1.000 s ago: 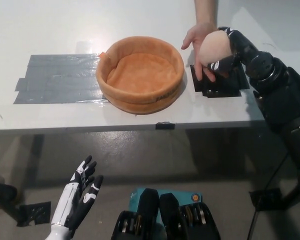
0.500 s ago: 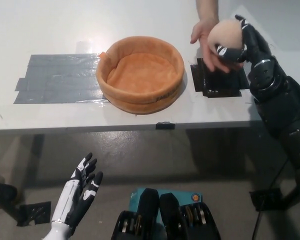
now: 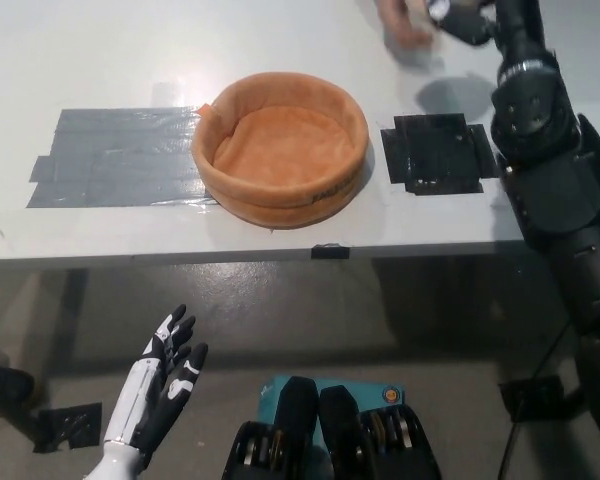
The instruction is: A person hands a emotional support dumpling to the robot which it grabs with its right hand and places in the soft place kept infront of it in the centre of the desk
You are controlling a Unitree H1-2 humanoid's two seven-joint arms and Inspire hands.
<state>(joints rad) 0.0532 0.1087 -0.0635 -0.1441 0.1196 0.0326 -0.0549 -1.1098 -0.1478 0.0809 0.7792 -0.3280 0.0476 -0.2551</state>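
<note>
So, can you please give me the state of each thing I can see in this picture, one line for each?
Round orange soft basket: upright on the white desk, nothing inside.
White left hand: open, low below the desk edge, holding nothing.
Black right hand: raised at the top edge, mostly cut off; grip not visible.
Person's hand: at the top edge, blurred.
Grey tape patch: flat on the desk.
Black tape patch: flat, uncovered.

Bright, even light from overhead is washing the white counter almost to glare toward its far edge. The orange basket is casting only a thin soft shadow along its near rim, and a faint grey shadow is lying on the counter beyond the black tape patch. The floor below the counter is sitting much dimmer. The right hand is blurring at the top edge.
</note>
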